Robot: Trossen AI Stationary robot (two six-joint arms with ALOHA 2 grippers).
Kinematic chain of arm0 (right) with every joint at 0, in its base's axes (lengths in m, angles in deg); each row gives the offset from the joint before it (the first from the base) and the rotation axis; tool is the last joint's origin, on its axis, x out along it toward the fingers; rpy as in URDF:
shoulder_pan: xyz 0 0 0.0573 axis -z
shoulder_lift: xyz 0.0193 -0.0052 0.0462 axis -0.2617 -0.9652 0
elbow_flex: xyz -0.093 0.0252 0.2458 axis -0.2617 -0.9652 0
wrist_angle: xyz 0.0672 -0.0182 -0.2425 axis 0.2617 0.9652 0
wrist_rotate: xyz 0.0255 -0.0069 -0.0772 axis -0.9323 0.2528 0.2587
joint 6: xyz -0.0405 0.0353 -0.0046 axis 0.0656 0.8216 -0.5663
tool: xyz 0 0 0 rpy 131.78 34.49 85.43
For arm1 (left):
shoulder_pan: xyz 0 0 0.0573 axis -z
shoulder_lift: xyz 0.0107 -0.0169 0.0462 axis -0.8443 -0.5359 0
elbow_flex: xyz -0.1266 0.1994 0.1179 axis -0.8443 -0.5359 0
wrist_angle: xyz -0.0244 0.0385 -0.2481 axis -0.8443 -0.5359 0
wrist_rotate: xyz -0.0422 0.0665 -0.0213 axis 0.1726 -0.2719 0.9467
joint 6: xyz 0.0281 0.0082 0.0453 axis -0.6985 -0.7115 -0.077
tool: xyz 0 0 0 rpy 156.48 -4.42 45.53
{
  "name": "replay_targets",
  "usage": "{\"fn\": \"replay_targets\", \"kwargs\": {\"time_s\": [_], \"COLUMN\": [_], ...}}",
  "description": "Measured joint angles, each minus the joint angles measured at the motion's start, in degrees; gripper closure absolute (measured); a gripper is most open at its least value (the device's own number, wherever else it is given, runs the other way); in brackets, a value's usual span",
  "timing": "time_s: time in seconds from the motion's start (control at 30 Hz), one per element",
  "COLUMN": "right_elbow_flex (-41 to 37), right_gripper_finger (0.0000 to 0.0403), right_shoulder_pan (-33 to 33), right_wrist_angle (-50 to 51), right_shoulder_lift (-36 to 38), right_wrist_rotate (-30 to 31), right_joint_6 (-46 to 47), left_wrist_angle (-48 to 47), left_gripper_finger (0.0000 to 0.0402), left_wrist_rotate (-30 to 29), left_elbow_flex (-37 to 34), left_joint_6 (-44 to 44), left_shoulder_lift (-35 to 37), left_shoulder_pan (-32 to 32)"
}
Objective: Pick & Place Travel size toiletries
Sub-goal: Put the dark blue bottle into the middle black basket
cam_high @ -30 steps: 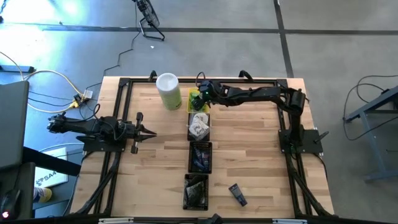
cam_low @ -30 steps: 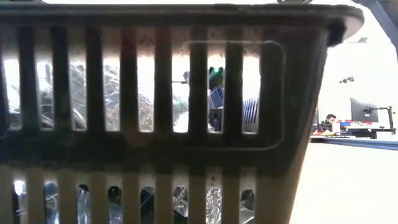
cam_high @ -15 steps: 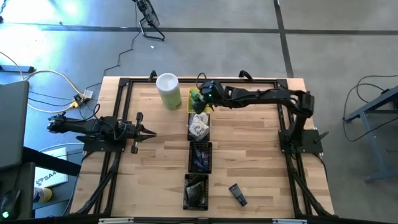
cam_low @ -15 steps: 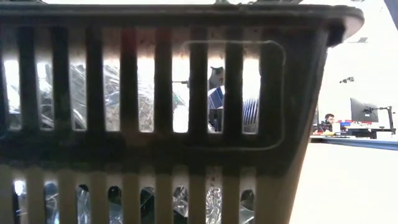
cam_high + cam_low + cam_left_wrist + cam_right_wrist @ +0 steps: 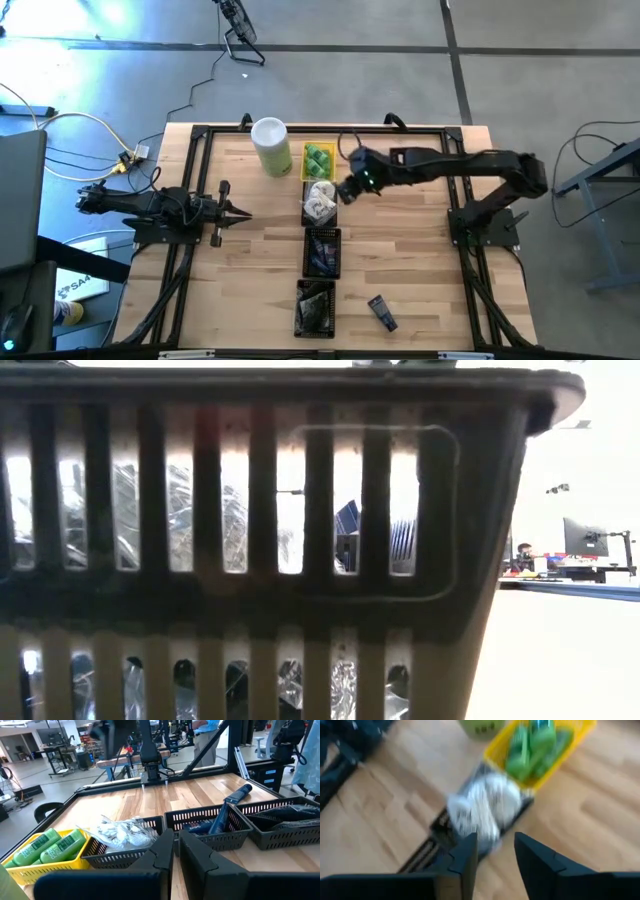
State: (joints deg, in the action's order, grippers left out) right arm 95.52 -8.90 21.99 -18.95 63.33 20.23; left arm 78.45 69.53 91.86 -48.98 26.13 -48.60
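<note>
Wooden planks make the tabletop (image 5: 400, 250), and four small trays stand on it in one line down the middle. At the far end is the yellow tray (image 5: 318, 162) with the green bottles (image 5: 319, 158) lying inside. Next comes a black tray (image 5: 320, 205) filled with the white wrapped pieces (image 5: 320, 201), then a black tray (image 5: 322, 252) with the dark blue packets (image 5: 322, 248), and the nearest black tray (image 5: 315, 308) with crinkly items that I cannot name. One dark blue tube (image 5: 381, 312) lies alone on the wood near the front edge, just beside the nearest tray. A tall pale-green canister (image 5: 271, 146) with a white lid stands beside the yellow tray.

The right pincer (image 5: 345, 190) hangs just beside the tray of white pieces, on its right side. Its fingers (image 5: 466, 854) stand a little apart and nothing is between them. The left pincer (image 5: 240, 212) waits at the left side of the tabletop, closed, with nothing in it.
</note>
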Motion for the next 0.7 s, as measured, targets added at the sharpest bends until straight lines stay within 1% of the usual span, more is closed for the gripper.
{"fn": "replay_targets", "kwargs": {"time_s": [0.1, 0.27, 0.37, 0.57, 0.7], "right_elbow_flex": [0.0, 0.0, 0.0, 0.0, 0.0], "right_gripper_finger": [0.0296, 0.0318, 0.0326, 0.0337, 0.0342], "right_shoulder_pan": [-3.5, -9.7, -13.3, -20.3, -25.0], "right_wrist_angle": [5.3, 10.1, 10.4, 10.3, 10.3], "right_shoulder_lift": [1.1, 1.1, 1.0, 0.9, 0.9], "right_wrist_rotate": [-0.4, -1.3, -2.1, 0.2, -1.2], "right_joint_6": [5.1, 11.3, 14.8, 22.6, 27.1], "left_wrist_angle": [0.0, 0.0, 0.0, 0.0, 0.0], "left_gripper_finger": [0.0378, 0.0378, 0.0378, 0.0378, 0.0378], "left_wrist_rotate": [0.0, 0.0, 0.0, 0.0, 0.0], "left_elbow_flex": [0.0, 0.0, 0.0, 0.0, 0.0], "left_joint_6": [0.0, 0.0, 0.0, 0.0, 0.0], "left_shoulder_lift": [0.0, 0.0, 0.0, 0.0, 0.0], "left_shoulder_pan": [0.0, 0.0, 0.0, 0.0, 0.0]}}
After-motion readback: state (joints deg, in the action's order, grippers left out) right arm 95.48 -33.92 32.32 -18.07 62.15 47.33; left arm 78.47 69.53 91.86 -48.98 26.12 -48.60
